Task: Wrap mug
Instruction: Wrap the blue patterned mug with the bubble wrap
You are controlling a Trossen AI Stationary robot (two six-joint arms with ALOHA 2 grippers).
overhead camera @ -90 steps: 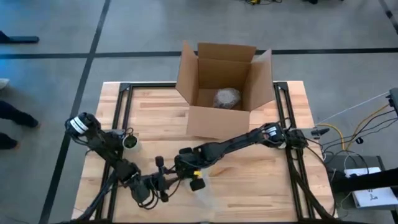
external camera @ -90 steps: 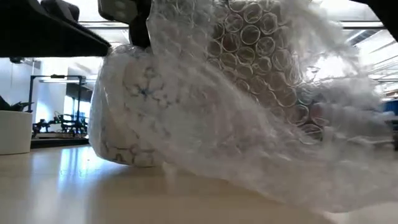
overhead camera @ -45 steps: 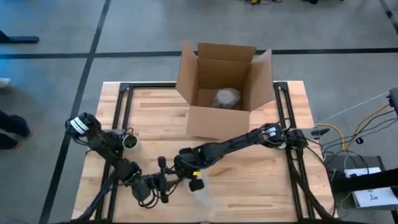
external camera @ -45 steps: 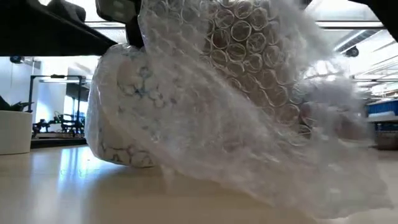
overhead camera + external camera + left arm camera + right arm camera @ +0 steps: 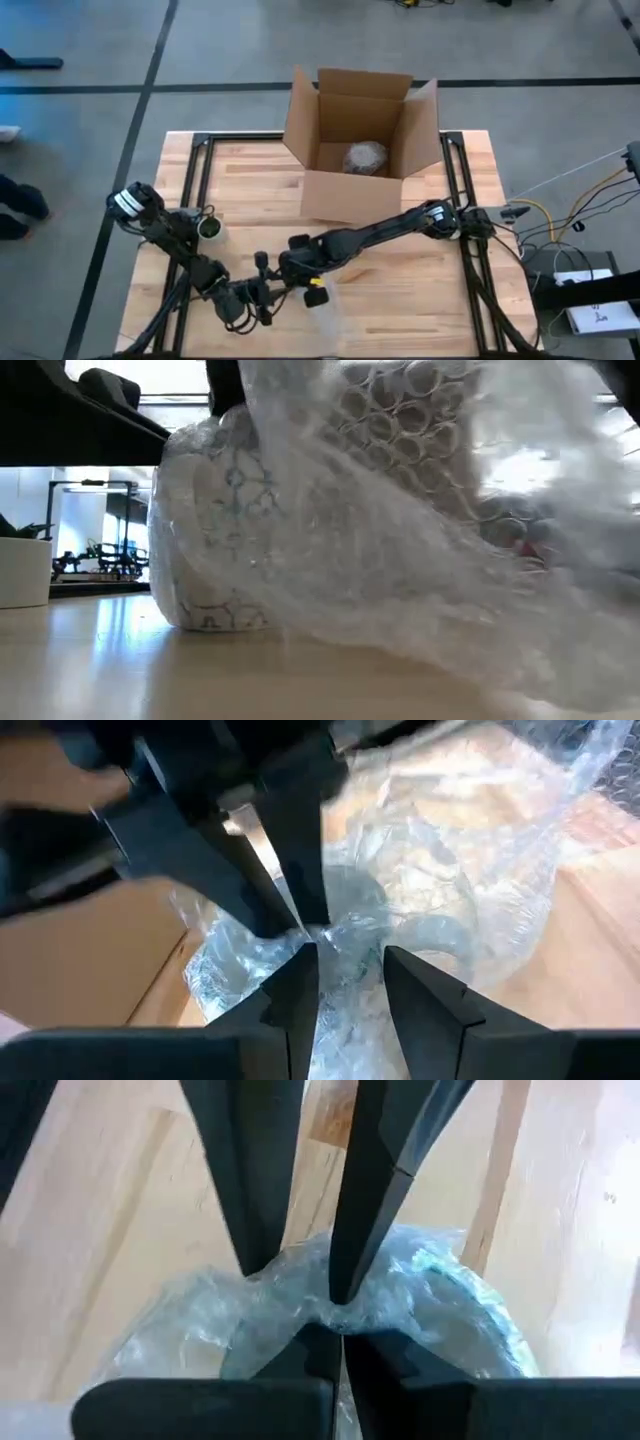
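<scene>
- On your far left in the high view, a person's legs (image 5: pixel 22 205) stand on the floor beside the table (image 5: pixel 420 290).
- A small dark-rimmed cup (image 5: pixel 209 229) sits near the table's left edge, just beside the left arm; in the low view a white cup (image 5: pixel 24 571) shows at the far left, well apart from the bundle.
- Your left gripper (image 5: pixel 262 298) is at the front of the table, its fingers set narrow on the bubble wrap (image 5: pixel 420 910), with film between them in the left wrist view.
- The mug (image 5: pixel 215 550), white with a bluish pattern, stands on the table under the wrap at front centre. The bubble wrap drapes over it and trails off to one side, blocking most of the low view.
- Your right gripper (image 5: pixel 297 282) meets the left one over the bundle, fingers pinched nearly together on the wrap in the right wrist view (image 5: pixel 300 1295).
- Behind them an open cardboard box (image 5: pixel 358 150) stands at the table's back, with a wrapped bundle (image 5: pixel 365 157) inside.
- Cables (image 5: pixel 560 215) lie off the right edge.
</scene>
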